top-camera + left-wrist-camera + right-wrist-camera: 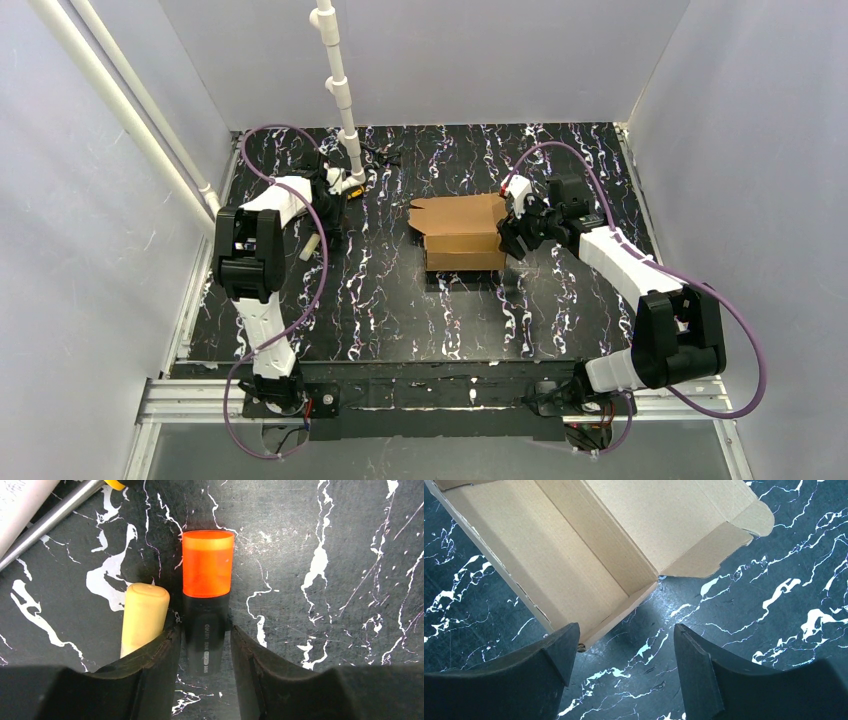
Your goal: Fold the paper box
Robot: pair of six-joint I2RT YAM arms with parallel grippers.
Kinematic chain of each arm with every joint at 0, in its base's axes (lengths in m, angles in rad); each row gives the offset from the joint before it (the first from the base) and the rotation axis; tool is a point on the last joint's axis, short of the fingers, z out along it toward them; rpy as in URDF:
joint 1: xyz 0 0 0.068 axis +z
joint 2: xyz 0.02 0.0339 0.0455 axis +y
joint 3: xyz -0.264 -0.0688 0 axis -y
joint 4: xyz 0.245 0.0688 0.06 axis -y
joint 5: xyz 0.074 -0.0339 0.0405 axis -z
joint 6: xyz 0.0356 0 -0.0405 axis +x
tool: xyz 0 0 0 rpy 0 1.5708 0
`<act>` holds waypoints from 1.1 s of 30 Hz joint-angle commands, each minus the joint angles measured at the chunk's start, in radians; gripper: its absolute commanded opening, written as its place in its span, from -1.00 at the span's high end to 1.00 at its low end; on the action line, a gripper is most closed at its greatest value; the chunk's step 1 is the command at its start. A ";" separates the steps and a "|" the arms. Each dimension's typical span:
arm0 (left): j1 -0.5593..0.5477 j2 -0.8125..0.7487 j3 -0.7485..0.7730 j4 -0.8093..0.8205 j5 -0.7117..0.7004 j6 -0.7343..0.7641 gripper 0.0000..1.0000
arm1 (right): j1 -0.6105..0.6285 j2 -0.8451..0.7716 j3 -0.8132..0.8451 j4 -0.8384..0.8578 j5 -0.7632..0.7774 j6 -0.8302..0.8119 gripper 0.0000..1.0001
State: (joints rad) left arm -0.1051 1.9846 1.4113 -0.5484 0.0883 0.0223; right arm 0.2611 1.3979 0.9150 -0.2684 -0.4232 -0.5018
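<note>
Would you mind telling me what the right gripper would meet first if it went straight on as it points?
Probably the paper box: its corner lies just ahead of the right gripper, though the tabletop may come first.

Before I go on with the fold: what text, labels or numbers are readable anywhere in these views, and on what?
marker, black body: one line of white print running along its length, too small and blurred to read.
paper box: plain brown cardboard, no print on any face in view.
Top view: no text or sign legible anywhere.
</note>
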 commanded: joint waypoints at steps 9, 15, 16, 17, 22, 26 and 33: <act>-0.003 0.006 -0.014 -0.019 0.016 -0.015 0.69 | -0.011 -0.011 0.027 -0.005 -0.032 -0.004 -0.58; -0.021 -0.086 -0.038 0.007 0.101 -0.077 1.00 | -0.016 -0.013 0.028 -0.008 -0.035 -0.006 -0.59; -0.026 -0.131 -0.054 0.024 0.134 -0.089 1.00 | -0.016 -0.013 0.028 -0.009 -0.037 -0.006 -0.59; -0.029 -0.170 -0.087 0.045 0.180 -0.106 1.00 | -0.016 -0.011 0.028 -0.009 -0.037 -0.006 -0.59; -0.056 -0.361 -0.259 0.268 0.472 -0.223 1.00 | -0.017 -0.011 0.029 -0.011 -0.040 -0.007 -0.60; -0.126 -0.427 -0.325 0.378 0.591 -0.283 1.00 | -0.019 -0.009 0.028 -0.009 -0.040 -0.007 -0.61; -0.331 -0.395 -0.253 0.417 0.597 -0.257 1.00 | -0.023 -0.007 0.026 -0.009 -0.043 -0.009 -0.62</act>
State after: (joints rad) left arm -0.3492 1.5734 1.1042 -0.1669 0.6235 -0.2401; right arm 0.2466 1.3979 0.9150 -0.2867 -0.4477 -0.5018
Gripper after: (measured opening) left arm 0.243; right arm 0.808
